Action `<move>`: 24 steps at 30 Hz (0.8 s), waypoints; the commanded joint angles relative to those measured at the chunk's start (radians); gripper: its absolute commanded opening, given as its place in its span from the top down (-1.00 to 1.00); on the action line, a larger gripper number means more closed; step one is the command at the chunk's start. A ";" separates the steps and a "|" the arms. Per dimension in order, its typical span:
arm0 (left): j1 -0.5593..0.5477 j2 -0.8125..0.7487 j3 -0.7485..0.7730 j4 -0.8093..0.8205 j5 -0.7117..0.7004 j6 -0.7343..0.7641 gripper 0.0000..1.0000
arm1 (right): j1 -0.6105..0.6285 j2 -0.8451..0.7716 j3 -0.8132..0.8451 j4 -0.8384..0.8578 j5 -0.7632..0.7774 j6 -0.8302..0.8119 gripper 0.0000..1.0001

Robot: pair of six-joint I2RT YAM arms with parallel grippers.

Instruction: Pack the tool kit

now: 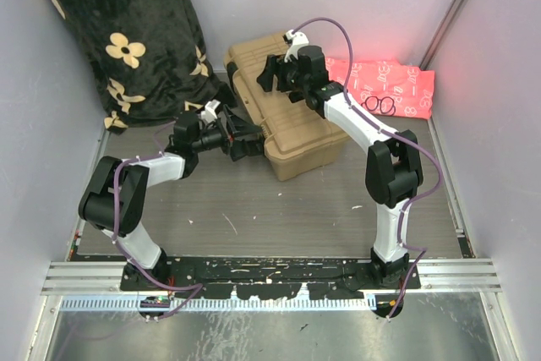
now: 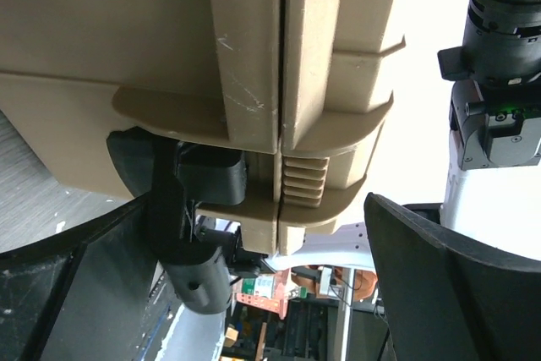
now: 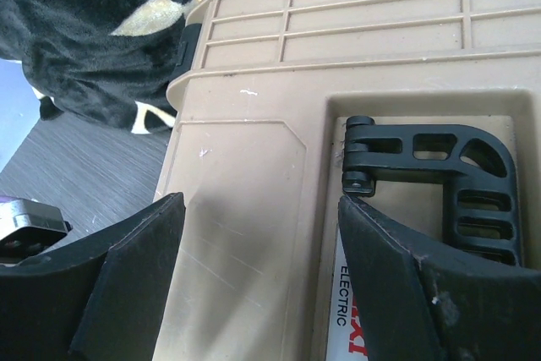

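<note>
The tan toolbox lies on the table with its ribbed lid facing up. My left gripper is open at the box's left side. In the left wrist view its jaws stand wide around the seam of lid and base, with a black latch near the left finger. My right gripper is open and empty just above the lid. In the right wrist view its jaws straddle the smooth lid panel beside the folded black handle. Pliers and screwdrivers are out of view.
A black floral blanket is heaped at the back left, touching the box corner. A pink patterned cloth with black rings lies at the back right. Grey walls close in both sides.
</note>
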 commanded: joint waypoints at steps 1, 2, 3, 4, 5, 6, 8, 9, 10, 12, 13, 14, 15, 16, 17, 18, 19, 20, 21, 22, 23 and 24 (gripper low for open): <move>-0.029 -0.022 0.067 0.138 0.019 -0.043 -0.98 | -0.050 0.212 -0.165 -0.800 0.108 0.040 -0.61; -0.034 -0.022 0.066 0.139 0.018 -0.044 -0.98 | -0.050 0.212 -0.162 -0.801 0.108 0.039 -0.61; -0.038 -0.022 0.066 0.141 0.019 -0.046 -0.98 | -0.049 0.211 -0.160 -0.803 0.108 0.040 -0.61; -0.041 -0.023 0.067 0.143 0.020 -0.048 -0.98 | -0.049 0.211 -0.159 -0.803 0.108 0.039 -0.61; -0.045 -0.023 0.068 0.143 0.019 -0.047 -0.98 | -0.049 0.212 -0.158 -0.803 0.108 0.039 -0.61; -0.049 -0.020 0.070 0.143 0.019 -0.049 -0.98 | -0.050 0.211 -0.159 -0.803 0.108 0.039 -0.61; -0.056 -0.014 0.075 0.143 0.018 -0.049 -0.99 | -0.050 0.208 -0.164 -0.803 0.110 0.039 -0.61; -0.058 -0.010 0.077 0.143 0.018 -0.050 -0.98 | -0.051 0.206 -0.167 -0.803 0.111 0.039 -0.61; -0.060 -0.007 0.080 0.143 0.019 -0.050 -0.99 | -0.049 0.204 -0.170 -0.803 0.111 0.039 -0.61; -0.063 -0.003 0.079 0.142 0.017 -0.048 -0.98 | -0.050 0.202 -0.173 -0.804 0.114 0.037 -0.61; -0.064 -0.001 0.078 0.140 0.017 -0.045 -0.98 | -0.050 0.199 -0.175 -0.803 0.114 0.037 -0.61; -0.065 0.002 0.078 0.140 0.017 -0.044 -0.99 | -0.050 0.199 -0.174 -0.802 0.115 0.038 -0.61; -0.065 0.004 0.077 0.139 0.015 -0.045 -0.99 | -0.050 0.198 -0.174 -0.802 0.114 0.038 -0.61; -0.066 0.007 0.078 0.139 0.015 -0.045 -0.99 | -0.050 0.198 -0.175 -0.802 0.114 0.038 -0.61; -0.068 0.009 0.080 0.139 0.016 -0.044 -0.99 | -0.050 0.199 -0.174 -0.802 0.113 0.039 -0.61; -0.069 0.011 0.080 0.140 0.017 -0.042 -0.99 | -0.050 0.199 -0.175 -0.801 0.113 0.039 -0.61; -0.070 0.013 0.081 0.140 0.015 -0.042 -0.99 | -0.050 0.200 -0.174 -0.800 0.112 0.040 -0.61; -0.071 0.015 0.082 0.139 0.014 -0.042 -0.99 | -0.050 0.201 -0.175 -0.800 0.111 0.040 -0.61; -0.071 0.016 0.085 0.141 0.015 -0.043 -0.99 | -0.050 0.202 -0.175 -0.799 0.110 0.041 -0.61; -0.071 0.016 0.087 0.144 0.016 -0.045 -0.99 | -0.049 0.202 -0.176 -0.799 0.110 0.042 -0.61; -0.071 0.015 0.089 0.147 0.018 -0.049 -0.96 | -0.049 0.203 -0.178 -0.797 0.110 0.042 -0.61; -0.071 0.012 0.093 0.150 0.020 -0.053 -0.93 | -0.050 0.204 -0.177 -0.798 0.110 0.043 -0.61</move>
